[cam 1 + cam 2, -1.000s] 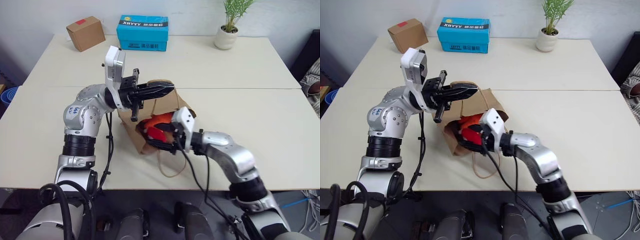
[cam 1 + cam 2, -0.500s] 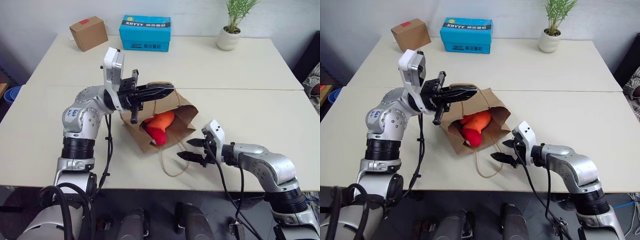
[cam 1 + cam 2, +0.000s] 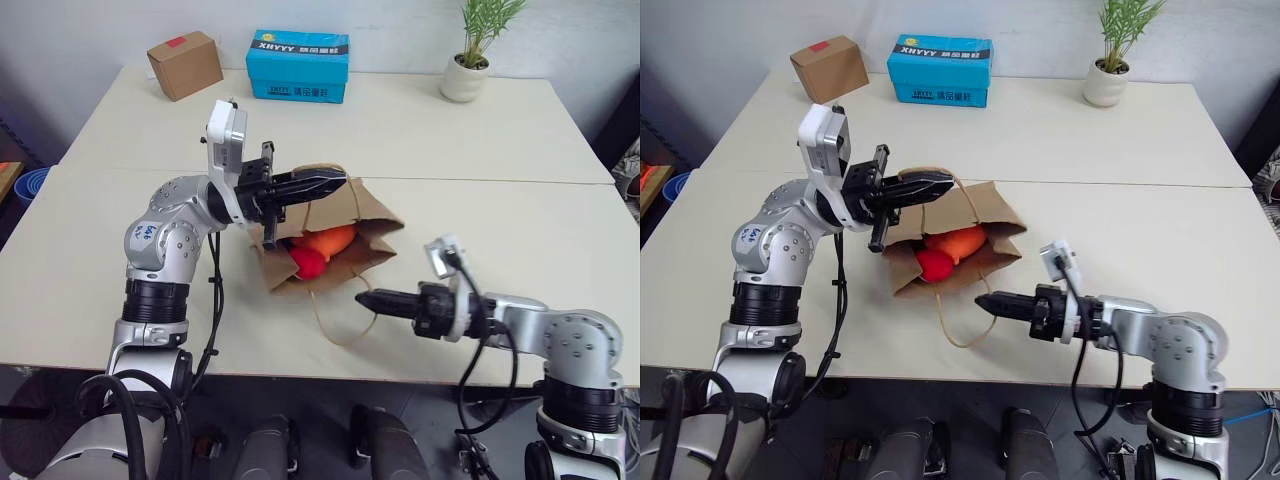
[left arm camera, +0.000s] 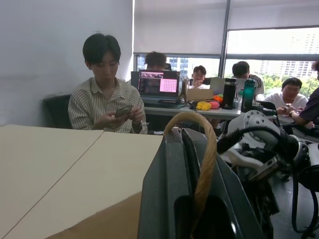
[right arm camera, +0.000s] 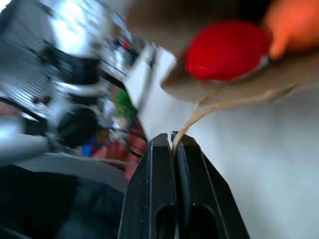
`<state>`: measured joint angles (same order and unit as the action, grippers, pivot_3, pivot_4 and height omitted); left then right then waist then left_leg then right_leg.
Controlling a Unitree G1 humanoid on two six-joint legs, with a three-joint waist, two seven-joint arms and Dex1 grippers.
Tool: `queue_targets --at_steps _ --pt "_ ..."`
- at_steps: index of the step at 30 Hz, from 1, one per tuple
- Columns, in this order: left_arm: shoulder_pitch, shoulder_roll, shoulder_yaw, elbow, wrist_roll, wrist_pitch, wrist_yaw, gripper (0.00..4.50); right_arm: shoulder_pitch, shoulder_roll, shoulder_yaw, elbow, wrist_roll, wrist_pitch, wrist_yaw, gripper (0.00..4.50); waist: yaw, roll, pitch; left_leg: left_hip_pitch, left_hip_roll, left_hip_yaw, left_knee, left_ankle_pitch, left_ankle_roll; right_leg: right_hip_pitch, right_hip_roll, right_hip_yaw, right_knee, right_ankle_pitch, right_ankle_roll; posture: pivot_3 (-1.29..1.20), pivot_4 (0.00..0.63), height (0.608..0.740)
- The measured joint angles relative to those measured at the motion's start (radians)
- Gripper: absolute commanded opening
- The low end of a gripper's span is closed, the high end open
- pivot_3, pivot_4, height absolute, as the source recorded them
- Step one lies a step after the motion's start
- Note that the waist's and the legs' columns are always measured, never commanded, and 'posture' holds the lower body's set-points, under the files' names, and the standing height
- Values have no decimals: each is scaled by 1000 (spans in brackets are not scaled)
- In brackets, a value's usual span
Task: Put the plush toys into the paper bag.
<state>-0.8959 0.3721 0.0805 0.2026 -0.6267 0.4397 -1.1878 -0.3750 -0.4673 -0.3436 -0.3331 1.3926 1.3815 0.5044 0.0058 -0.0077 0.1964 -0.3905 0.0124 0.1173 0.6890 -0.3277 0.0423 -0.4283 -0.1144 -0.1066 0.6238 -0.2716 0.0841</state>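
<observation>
The brown paper bag point(image 3: 368, 214) lies on its side mid-table, mouth toward me. Inside the mouth rest both plush toys, the orange one point(image 3: 327, 240) and the round red one point(image 3: 308, 261) in front of it. My left gripper point(image 3: 336, 181) is shut on the bag's upper cord handle point(image 4: 209, 149) and holds the mouth up. My right gripper point(image 3: 362, 298) is shut, level, pointing at the bag from the front right, outside it. The lower cord handle point(image 3: 338, 330) loops on the table at its tips; it is pinched between them. The right wrist view shows the red toy point(image 5: 227, 50).
At the table's far edge stand a brown cardboard box point(image 3: 185, 64), a blue box point(image 3: 298, 65) and a potted plant point(image 3: 470, 66). A seam point(image 3: 500, 182) crosses the table point(image 3: 520, 240) behind the bag. Several people point(image 4: 105, 102) sit at desks beyond the table.
My right gripper has come out of the bag toward the front right, leaving both toys inside, and has shut. The left gripper has kept its hold on the handle.
</observation>
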Motion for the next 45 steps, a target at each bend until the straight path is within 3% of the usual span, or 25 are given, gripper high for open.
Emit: queue_targets --at_steps 2,6,9,14,15,18,24,29,30,35,41,45 --pt "-42 0 15 54 6 -38 1 0 -38 -85 -40 13 221 -82 -130 10 -2 0 0 0 0 0 0 0 0 0 0 0 0 0 0 0 150 740" --pt "-98 1 23 133 25 -100 -4 0 -70 -201 -50 37 411 -204 -284 10 -3 0 0 0 0 2 -1 0 0 0 1 -1 -1 0 0 0 150 740" --pt "-120 1 22 213 60 -161 -9 0 -102 -258 -51 70 429 -268 -329 10 -2 -1 0 0 0 3 -1 0 1 0 1 -3 -1 0 1 0 150 740" --pt "-121 -6 9 283 80 -172 -47 0 -42 -238 1 84 330 -316 -327 10 -2 -1 0 -1 1 3 -1 0 1 -1 1 -3 -2 0 1 0 150 740" --pt "-121 -6 7 280 79 -155 -55 192 -22 -231 19 83 302 -324 -318 2 -2 -1 0 -1 0 3 -1 -1 1 -1 1 -3 -2 1 1 0 150 740" --pt "-120 4 3 267 75 -90 -67 877 -10 -221 19 67 291 -358 -298 613 -1 -1 0 -1 0 3 0 -1 2 -1 1 -3 -2 1 2 0 150 740" --pt "-95 122 -39 182 81 42 -114 2740 21 -306 -8 -109 207 -397 -78 2689 -3 -1 0 -1 1 2 -1 -1 2 0 1 -2 -3 1 2 0 150 740" --pt "-73 205 -62 178 107 86 -139 4258 154 -372 -72 -125 75 -428 72 4382 8 -1 0 -1 0 2 0 -1 3 0 1 -2 -3 1 2 0 150 740" --pt "-73 223 -62 178 111 95 -142 4472 163 -379 -95 -126 56 -443 92 4500 10 -1 0 -1 0 3 0 -2 3 0 1 -2 -3 1 2 0 150 740" --pt "-47 276 -103 164 150 125 -173 4472 277 -374 -158 -173 -131 -593 251 4500 20 -1 0 0 0 3 0 -2 3 0 2 -2 -3 1 2 0 150 740" --pt "35 267 -79 115 142 69 -180 4472 350 -309 -180 -178 -259 -743 354 4500 18 -1 0 0 0 3 2 -2 3 0 1 -1 -2 2 3 0 150 740" --pt "58 266 -52 57 103 142 -149 4472 403 -308 -161 -176 -395 -843 432 4500 18 -1 0 0 0 3 2 -2 3 0 1 -1 -2 2 3 0 150 740"
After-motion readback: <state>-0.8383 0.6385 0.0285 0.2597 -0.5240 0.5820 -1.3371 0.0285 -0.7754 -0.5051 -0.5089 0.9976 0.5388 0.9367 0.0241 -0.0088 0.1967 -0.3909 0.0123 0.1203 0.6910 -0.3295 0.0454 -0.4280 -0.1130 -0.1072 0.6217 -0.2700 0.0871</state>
